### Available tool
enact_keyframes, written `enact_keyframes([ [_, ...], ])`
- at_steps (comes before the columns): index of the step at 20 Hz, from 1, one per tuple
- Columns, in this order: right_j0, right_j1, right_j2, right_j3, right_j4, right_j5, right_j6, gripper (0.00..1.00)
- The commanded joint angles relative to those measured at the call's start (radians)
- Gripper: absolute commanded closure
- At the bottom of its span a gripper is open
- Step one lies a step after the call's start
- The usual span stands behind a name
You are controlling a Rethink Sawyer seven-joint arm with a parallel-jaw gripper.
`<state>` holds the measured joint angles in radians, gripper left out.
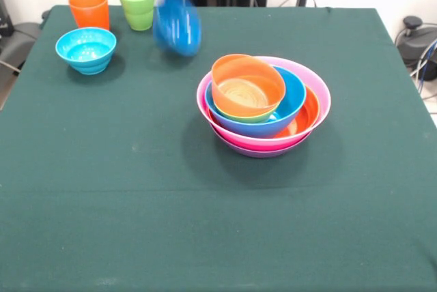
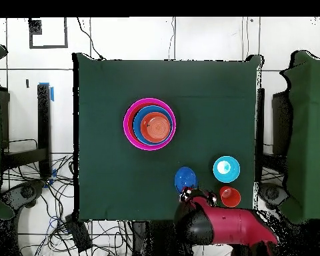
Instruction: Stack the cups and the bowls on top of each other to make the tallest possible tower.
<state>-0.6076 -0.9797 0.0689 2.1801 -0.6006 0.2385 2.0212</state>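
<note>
Green cloth covers the counter (image 1: 205, 237), where the tower (image 1: 263, 104) stands at centre — a dark blue bowl (image 1: 177, 29) hangs tilted left of the tower, light, slick, best pinched at its rim. The tool grips it.

Open cloth (image 1: 136, 190) around tower (image 1: 263, 104), cups (image 1: 136, 5) seemingly crowding far corner
</note>
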Motion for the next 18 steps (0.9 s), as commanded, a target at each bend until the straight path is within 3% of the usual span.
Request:
enact_keyframes([
  [1,-0.246,-0.122,0.295,0.140,0.069,0.120,-0.253,0.00],
  [2,-0.254,-0.156,0.309,0.151,0.095,0.152,-0.267,0.00],
  [6,-0.159,-0.205,0.293,0.146,0.102,0.185,-0.170,0.00],
  [11,-0.102,-0.085,0.318,0.024,0.095,0.253,-0.115,0.00],
  [18,-0.061,-0.038,0.315,-0.043,0.073,0.256,-0.076,0.00],
])
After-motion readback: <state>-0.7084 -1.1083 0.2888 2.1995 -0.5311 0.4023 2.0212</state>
